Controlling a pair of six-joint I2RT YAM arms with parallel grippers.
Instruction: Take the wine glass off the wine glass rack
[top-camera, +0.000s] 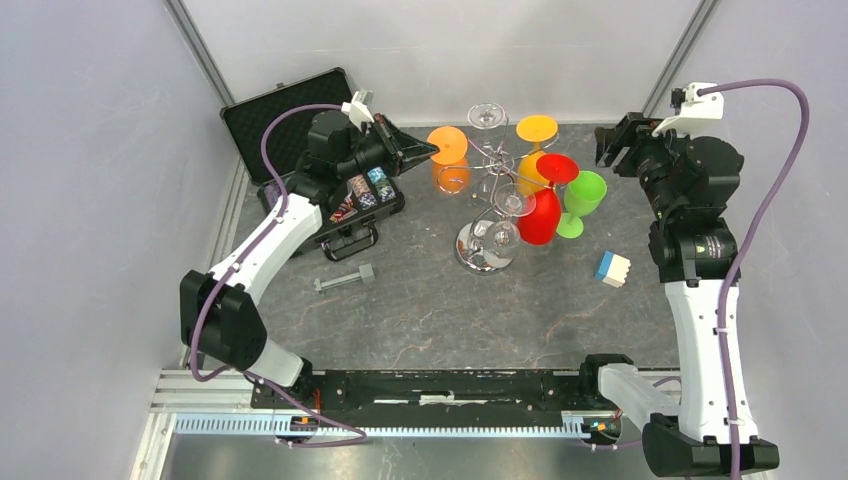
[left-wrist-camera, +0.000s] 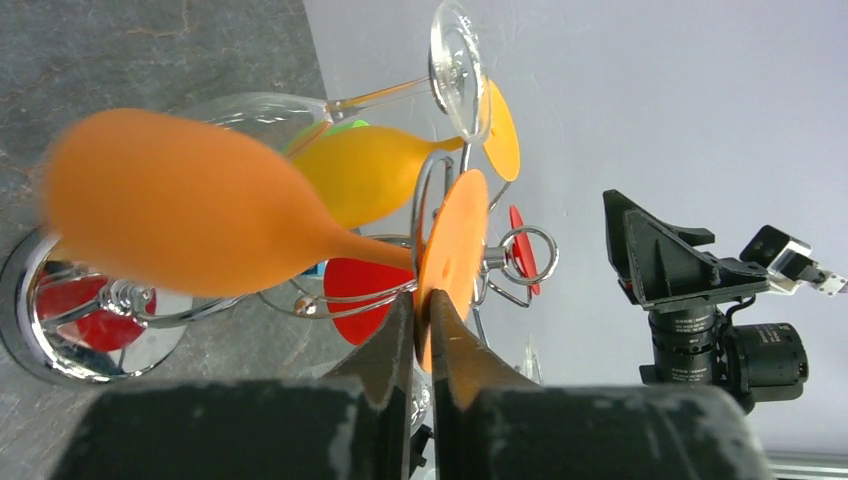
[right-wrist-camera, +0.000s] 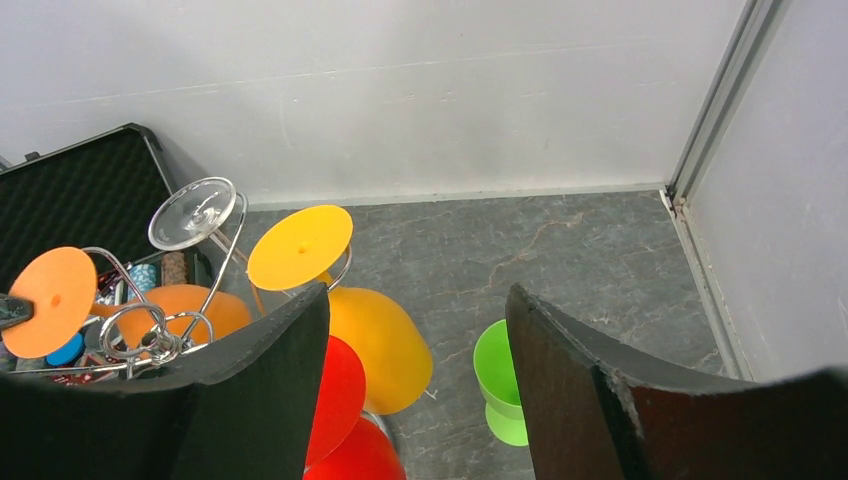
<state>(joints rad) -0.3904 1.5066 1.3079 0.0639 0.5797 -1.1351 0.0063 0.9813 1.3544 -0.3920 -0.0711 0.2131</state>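
The left gripper (left-wrist-camera: 424, 335) pinches the flat foot of the orange wine glass (left-wrist-camera: 180, 205), which hangs on the shiny wine glass rack (top-camera: 487, 255). The right gripper (right-wrist-camera: 417, 310) is spread wide, holding nothing

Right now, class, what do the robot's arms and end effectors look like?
The left arm and right arm have white shells, black joints, each trailing a purple cable. The left end effector and right end effector are matte black with two wedge-shaped fingers, each beside a white bracket. A round label marks the right arm.
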